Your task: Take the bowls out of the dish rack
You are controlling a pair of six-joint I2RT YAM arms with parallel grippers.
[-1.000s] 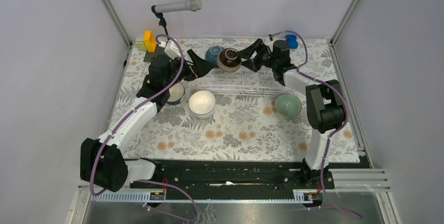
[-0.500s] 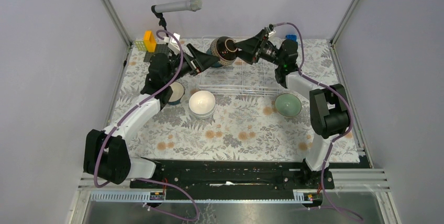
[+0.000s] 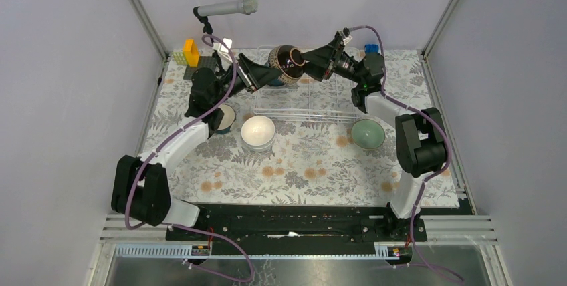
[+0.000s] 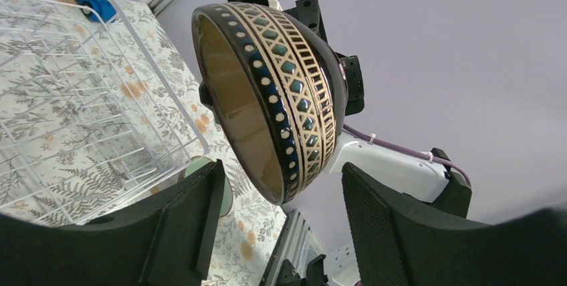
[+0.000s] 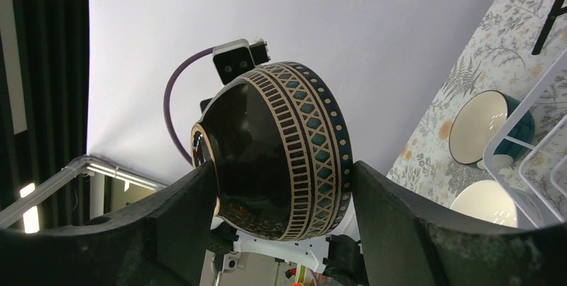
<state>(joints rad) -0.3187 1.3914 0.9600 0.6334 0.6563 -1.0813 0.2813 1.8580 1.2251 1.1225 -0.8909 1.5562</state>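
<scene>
Dark brown glazed ceramic with a cream lattice band: the dark brown bowl [image 3: 286,63] hangs in the air above the 10 o'clock corner of the dish rack [image 3: 321,109], clear of the wires. It is tipped on its side, with its mouth towards the left arm. The right gripper [image 3: 302,61] reaches in from 3 o'clock and is clamped on the bowl. Its wrist view shows a finger on either flank of the bowl's belly, though the bowl hides the contact points themselves. The left gripper [image 3: 264,74] approaches from 9 o'clock with its fingers spread wide. In its wrist view the lower rim sits in the gap between them and neither pad appears to touch it.

This arrangement suggests a hand-over. The bowl seems to be tipped so that its rim faces the waiting fingers, and the raised height keeps both arms free of the rack's sides.

Three bowls stand on the floral cloth outside the rack: the white bowl [image 3: 258,132] just off the rack's 7 o'clock corner, the teal-blue bowl [image 3: 224,119] at 8 o'clock, and the mint green bowl [image 3: 368,133] off the 5 o'clock corner. The task therefore appears well advanced.
</scene>
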